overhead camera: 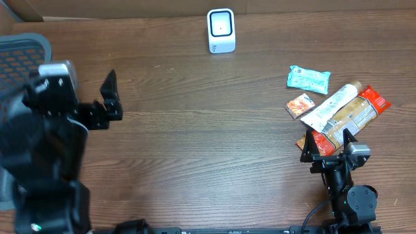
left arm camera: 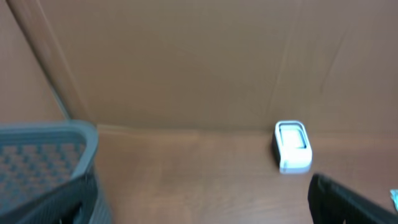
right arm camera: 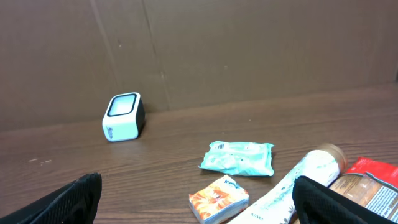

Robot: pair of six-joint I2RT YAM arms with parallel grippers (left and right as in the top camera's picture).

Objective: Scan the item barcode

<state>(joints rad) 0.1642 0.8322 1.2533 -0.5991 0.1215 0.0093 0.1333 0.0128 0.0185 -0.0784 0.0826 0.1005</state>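
Both arms are empty-handed here. Our left gripper (overhead camera: 112, 97) has its jaws spread wide over the left side of the table, next to a grey mesh basket (overhead camera: 26, 49) that's cut off by the frame edge. The right gripper (overhead camera: 327, 144) is wide open too, at the near end of the item pile: white tube (overhead camera: 335, 107), red pouch (overhead camera: 376, 99), teal packet (overhead camera: 308, 79), small orange packet (overhead camera: 300, 105). The near end of the red pouch shows by its fingers. The print on the labels is too small to read. The white scanner (overhead camera: 221, 30) stands at the far edge, well apart from the pile.
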